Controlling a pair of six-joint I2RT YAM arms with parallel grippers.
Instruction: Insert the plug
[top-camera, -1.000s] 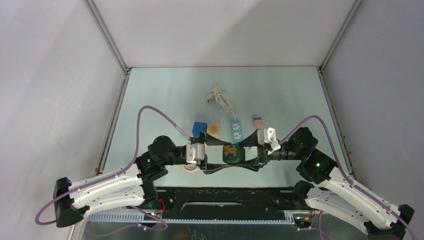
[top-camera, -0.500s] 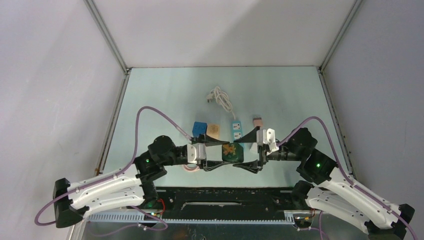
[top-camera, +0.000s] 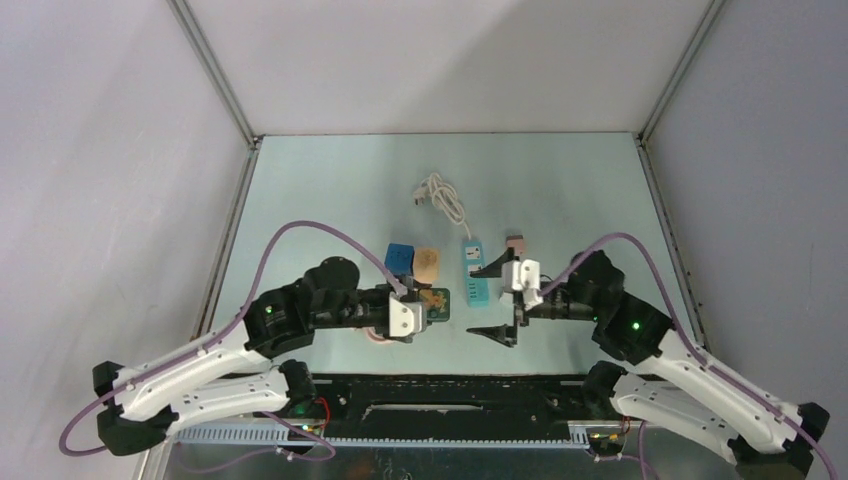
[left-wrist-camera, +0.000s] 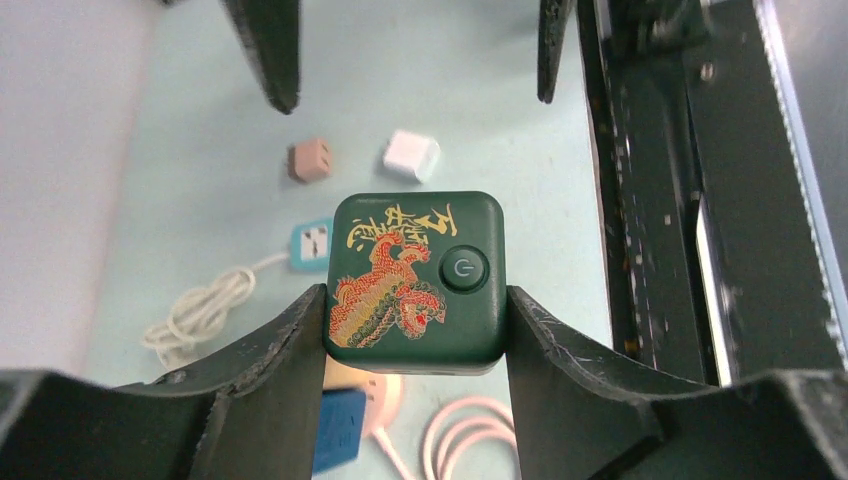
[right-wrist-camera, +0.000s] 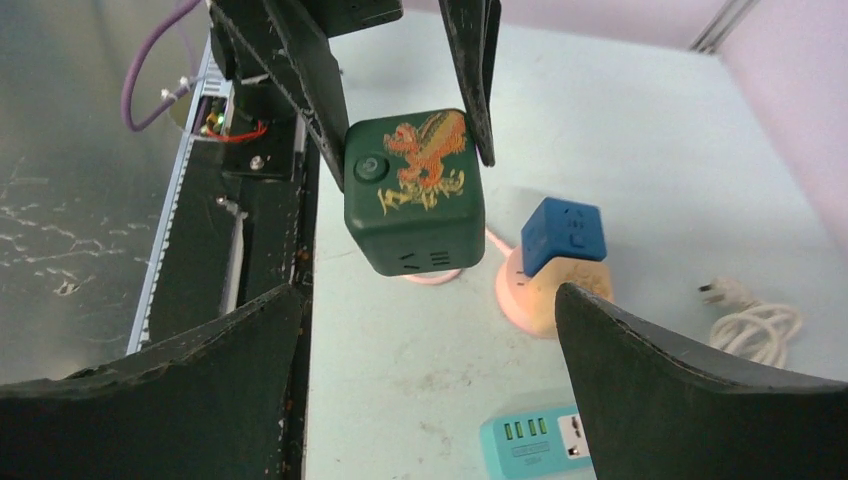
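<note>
A dark green cube socket with a dragon print (top-camera: 435, 300) (left-wrist-camera: 415, 280) (right-wrist-camera: 413, 190) hangs above the table, and my left gripper (top-camera: 432, 303) (left-wrist-camera: 415, 300) is shut on its two sides. To its right my right gripper (top-camera: 487, 300) (right-wrist-camera: 428, 300) stands wide open with nothing between its fingers, apart from the cube. The white plug (top-camera: 418, 198) (right-wrist-camera: 722, 292) lies at the end of a coiled white cable (top-camera: 445, 197) (left-wrist-camera: 200, 310) at the back of the table. That cable runs to a teal power strip (top-camera: 473, 270) (right-wrist-camera: 535, 440).
A blue cube socket (top-camera: 400, 257) (right-wrist-camera: 563, 235) rests against a pink round socket (top-camera: 428, 262) (right-wrist-camera: 535, 295). A pink cable coil (top-camera: 380, 338) (left-wrist-camera: 470, 440) lies near the front rail. A brownish adapter (top-camera: 515, 243) (left-wrist-camera: 310, 160) and a white adapter (left-wrist-camera: 411, 155) sit to the right.
My right gripper has opened wide and let go of the green cube. The left gripper keeps the cube and has pulled it left.
</note>
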